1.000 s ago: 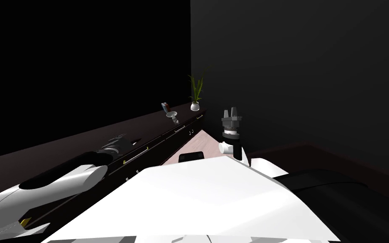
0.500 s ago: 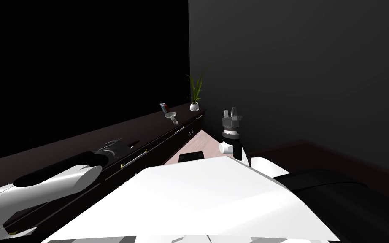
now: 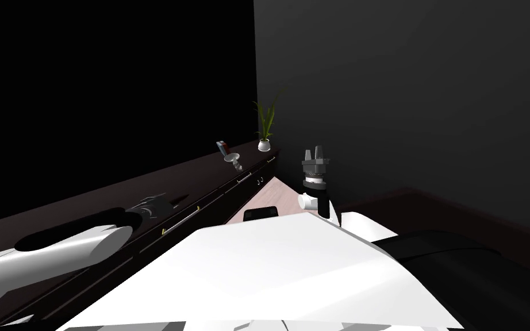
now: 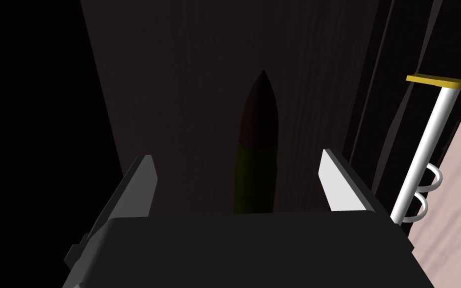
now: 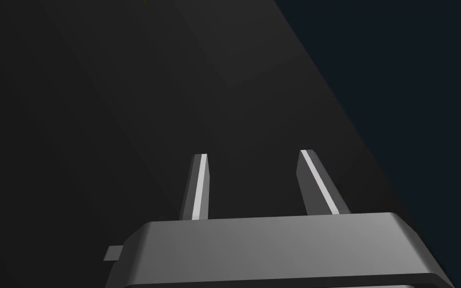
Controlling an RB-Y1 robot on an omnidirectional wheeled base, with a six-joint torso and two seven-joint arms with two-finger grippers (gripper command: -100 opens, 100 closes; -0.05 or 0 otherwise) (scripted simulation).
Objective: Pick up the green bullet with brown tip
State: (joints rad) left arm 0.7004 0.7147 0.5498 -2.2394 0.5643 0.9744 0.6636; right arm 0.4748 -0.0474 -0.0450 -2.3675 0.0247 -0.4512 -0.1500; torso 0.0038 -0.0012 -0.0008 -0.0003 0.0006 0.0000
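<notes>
Slowly: your left gripper (image 4: 235,155) spread wide above dark cabinet top (image 4: 184,75). Green bullet with brown tip (image 4: 257,145) lies lengthwise in gap, neither blade touching. Lower, stay centred, pinch green body. Mind drawer handle (image 4: 427,145) alongside. Right gripper (image 5: 254,152) parted, empty.

The dull-green bullet with a dark brown pointed tip (image 4: 257,145) lies flat on the dark wood-grain cabinet top (image 4: 184,75). It sits between the left gripper (image 4: 235,155)'s spread fingers, touching neither, tip toward twelve o'clock.
</notes>
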